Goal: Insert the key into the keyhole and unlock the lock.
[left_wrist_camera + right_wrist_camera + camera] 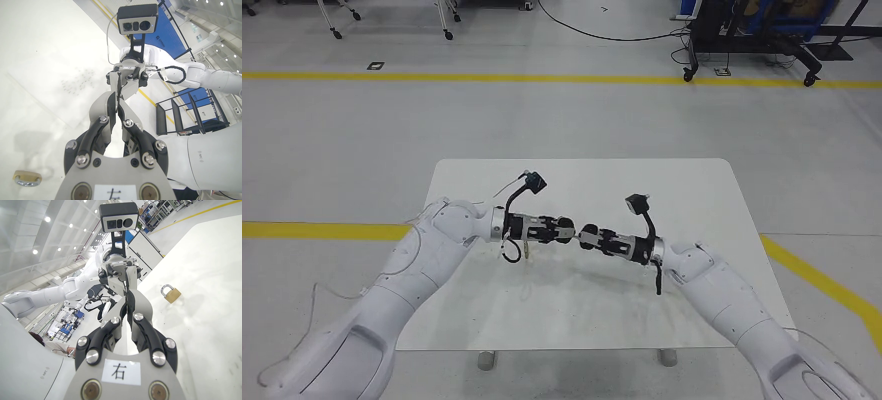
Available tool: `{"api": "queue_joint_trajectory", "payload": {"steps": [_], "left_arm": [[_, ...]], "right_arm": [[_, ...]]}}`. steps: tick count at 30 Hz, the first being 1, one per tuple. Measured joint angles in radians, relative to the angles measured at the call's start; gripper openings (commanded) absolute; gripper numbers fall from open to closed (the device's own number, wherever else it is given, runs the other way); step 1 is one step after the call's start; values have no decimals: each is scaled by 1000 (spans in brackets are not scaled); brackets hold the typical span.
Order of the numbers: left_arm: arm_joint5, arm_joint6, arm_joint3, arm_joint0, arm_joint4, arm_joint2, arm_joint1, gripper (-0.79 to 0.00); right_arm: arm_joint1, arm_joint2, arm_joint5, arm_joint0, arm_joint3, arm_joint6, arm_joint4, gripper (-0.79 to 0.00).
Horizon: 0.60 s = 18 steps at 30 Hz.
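Note:
A brass padlock (27,177) with a silver shackle stands upright on the white table (682,190), also seen as the padlock (171,293) and the padlock (526,251) beside the left arm's wrist. My left gripper (118,99) and right gripper (128,294) meet tip to tip above the table's middle, well clear of the padlock. Both are shut. A thin dark sliver, which I take for the key (118,86), runs between the two pairs of fingertips; the pads hide most of it.
The table's far half and its right side hold nothing else. A black metal rack (189,113) and blue panels stand on the floor beyond the table. Yellow floor lines run past it.

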Motion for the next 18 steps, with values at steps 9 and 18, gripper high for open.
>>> {"api": "queue_joint_trajectory", "payload": {"steps": [9, 18], "left_arm": [[-23, 29, 60, -24, -9, -28, 8, 0], [49, 198, 18, -24, 320, -98, 51, 0]], "right_arm": [[31, 101, -28, -44, -12, -63, -44, -785], [92, 307, -28, -209, -150, -153, -151, -785]]}}
